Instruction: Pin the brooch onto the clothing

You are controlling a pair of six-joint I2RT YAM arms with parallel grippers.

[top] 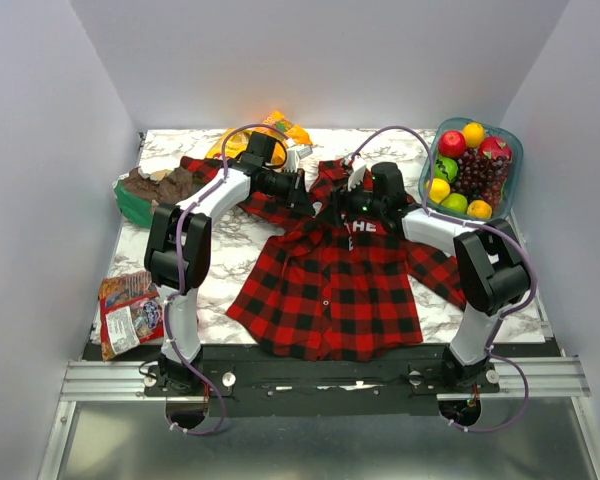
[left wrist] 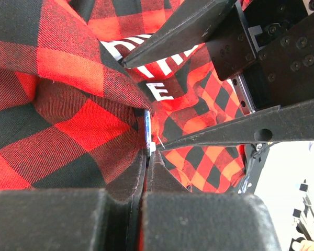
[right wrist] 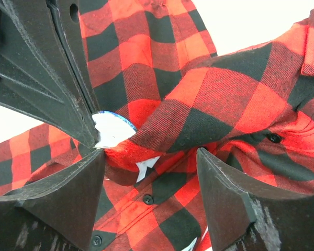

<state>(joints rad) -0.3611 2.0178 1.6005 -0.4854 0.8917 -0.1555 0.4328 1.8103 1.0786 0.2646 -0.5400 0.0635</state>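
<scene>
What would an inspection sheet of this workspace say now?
Surface: white marbled table.
Job's things: red and black plaid shirt spread out, collar end bunched; small round pale brooch against its fabric.
Clutter: clear plastic bowl of fruit, far right; orange snack bag, far edge; green bag of brown pieces and red snack packets, left.
Grippers: left pincer shut on the brooch; right pincer open astride a shirt fold.
Cables: purple cables along both arms.
Surroundings: plain grey walls; metal rail in front.

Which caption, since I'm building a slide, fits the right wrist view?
Open right hand straddles a raised shirt fold as the left hand holds the brooch at it.
</scene>
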